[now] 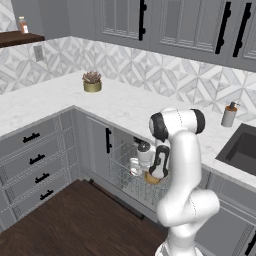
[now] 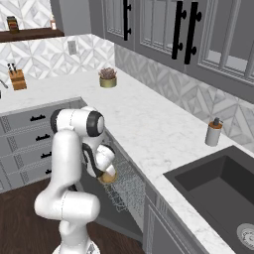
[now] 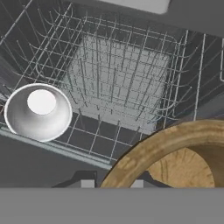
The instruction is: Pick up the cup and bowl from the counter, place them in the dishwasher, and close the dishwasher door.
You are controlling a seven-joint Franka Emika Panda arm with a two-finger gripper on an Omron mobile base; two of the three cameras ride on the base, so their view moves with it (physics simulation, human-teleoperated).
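Now bowl (image 3: 175, 148) tilted in claw (image 3: 112, 183), cup (image 3: 38, 111) mouth-up

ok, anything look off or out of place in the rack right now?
Nothing stands out. The cup sits upright in the dishwasher's wire rack, white inside facing up. The bowl hangs tilted in the gripper just above the rack. No spill or damage visible.

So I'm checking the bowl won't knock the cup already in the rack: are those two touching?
Apart. In the hand view, open wire rack shows between the cup and the bowl.
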